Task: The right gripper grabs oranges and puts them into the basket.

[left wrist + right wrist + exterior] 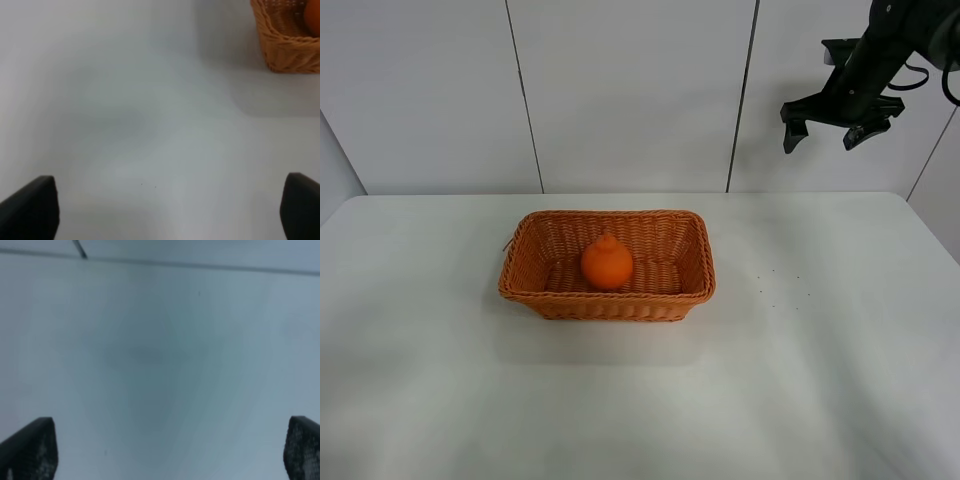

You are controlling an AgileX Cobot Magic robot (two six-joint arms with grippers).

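White panelled wall [630, 90] backs a broad, smooth white table [800, 390] that runs wide on every side of the basket [608, 299]. My right gripper [821, 140] hangs high over the far right corner, fingers spread wide, holding nothing. The knob-topped orange [607, 264] sits inside the woven wicker basket at mid-table, well apart from that gripper. My left gripper [165, 210] is also spread wide and holds nothing; its camera shows one basket corner.

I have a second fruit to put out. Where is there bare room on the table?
Bare table lies left of the basket, right of it, and in a broad strip in front. Behind it only a narrow strip meets the wall. The orange sits in the basket's middle.
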